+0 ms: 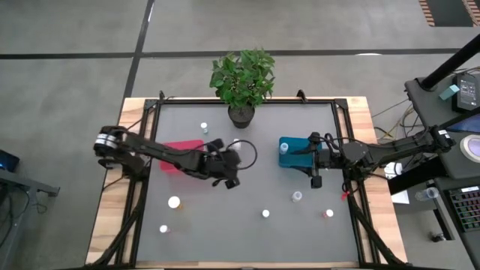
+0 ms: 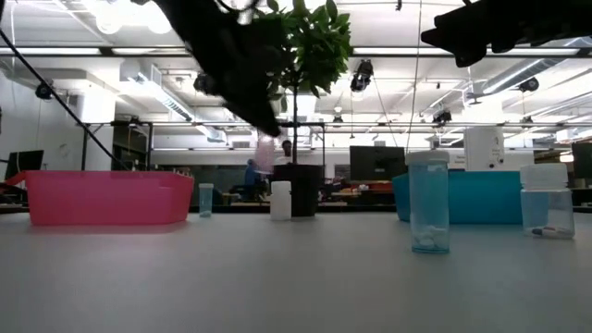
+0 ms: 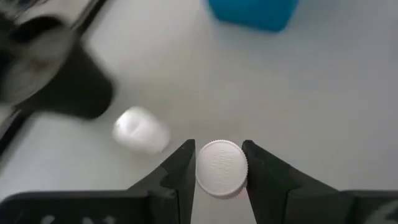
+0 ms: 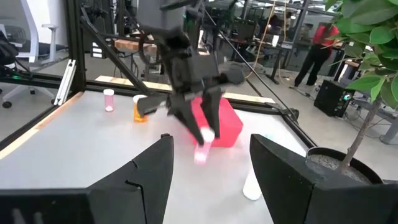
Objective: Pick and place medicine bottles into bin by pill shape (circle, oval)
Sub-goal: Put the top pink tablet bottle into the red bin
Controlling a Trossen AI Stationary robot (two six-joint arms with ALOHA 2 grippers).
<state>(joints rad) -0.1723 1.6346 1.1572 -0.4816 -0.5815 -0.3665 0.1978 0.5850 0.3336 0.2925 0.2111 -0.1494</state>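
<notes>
Nearest the table's front edge: loose medicine bottles (image 1: 174, 202) standing well apart, left to right, still to be sorted. One clear bottle (image 2: 430, 205) close to the low camera, pale pills at its bottom, shape too small to tell.

Mid-table, left gripper (image 3: 218, 168) raised above the surface, fingers (image 3: 179, 169) clamped on a white-capped held bottle (image 3: 221, 168), cap squarely between the pads. Grip looks centred, so no need to squeeze harder. Judged as the carry stage: bottle lifted, not yet over a bin. Best done by keeping the bottle upright, moving level and slowly, clearing the bin's wall before lowering, and opening only once low inside to stop a bounce or roll-out.

Red bin (image 1: 182, 155) just left of that gripper; teal bin (image 1: 296, 152) to the right. Choice depends on pill shape, not readable here.

Right gripper (image 4: 211, 171) over the teal bin, fingers apart, holding nothing, waiting.

Farthest: another bottle (image 1: 204, 127) near the potted plant (image 1: 242, 79) at the far edge; worth avoiding the leaves and the pot.
</notes>
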